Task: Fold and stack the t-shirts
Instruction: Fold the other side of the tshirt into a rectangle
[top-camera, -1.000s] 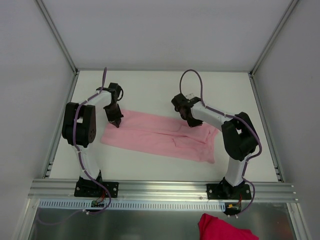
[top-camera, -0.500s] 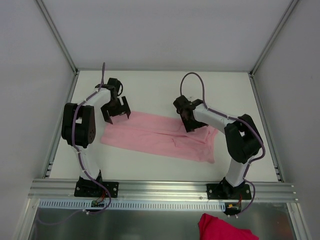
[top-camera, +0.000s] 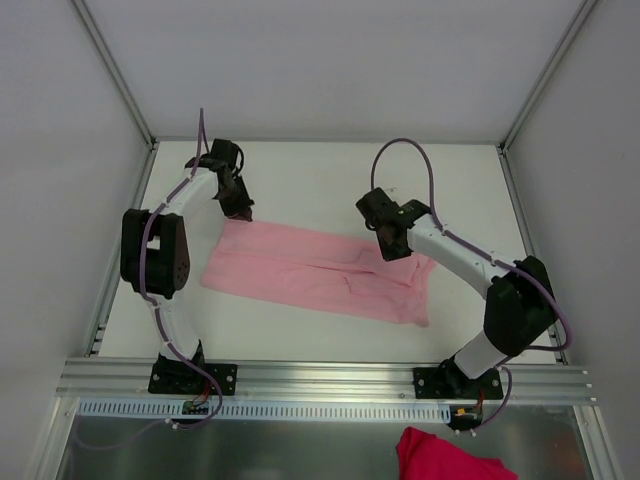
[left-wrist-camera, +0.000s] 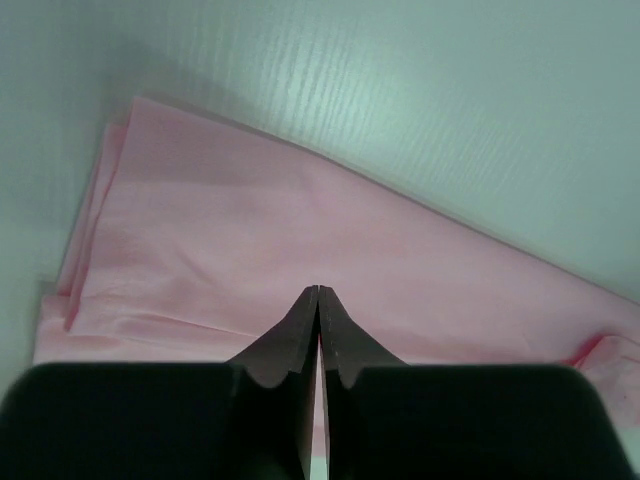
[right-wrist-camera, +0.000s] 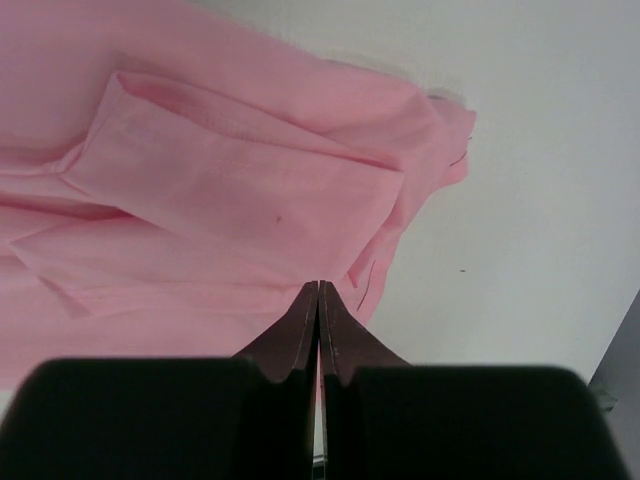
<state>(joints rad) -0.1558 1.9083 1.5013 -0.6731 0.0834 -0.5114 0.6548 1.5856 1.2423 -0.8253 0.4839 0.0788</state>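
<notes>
A pale-pink t-shirt (top-camera: 310, 275) lies folded into a long band across the white table (top-camera: 300, 175), running from the left down to the right. My left gripper (top-camera: 242, 212) hovers above its far left corner, shut, with nothing between the fingers. In the left wrist view the closed tips (left-wrist-camera: 318, 290) point down at smooth t-shirt fabric (left-wrist-camera: 250, 220). My right gripper (top-camera: 397, 250) hangs over the far right end, also shut and empty. The right wrist view shows its tips (right-wrist-camera: 318, 284) above the t-shirt's folded sleeve (right-wrist-camera: 240, 185) near the cloth's edge.
A dark magenta cloth (top-camera: 450, 458) lies below the near aluminium rail (top-camera: 320, 378), outside the table. Grey walls and frame posts (top-camera: 120, 90) enclose the table on three sides. Bare white table shows beyond the shirt.
Both grippers opened, let go of the shirt and shut again. The left one drew back toward the far side; the right arm stretched out rightward. The shirt's far left corner now lies flat.
</notes>
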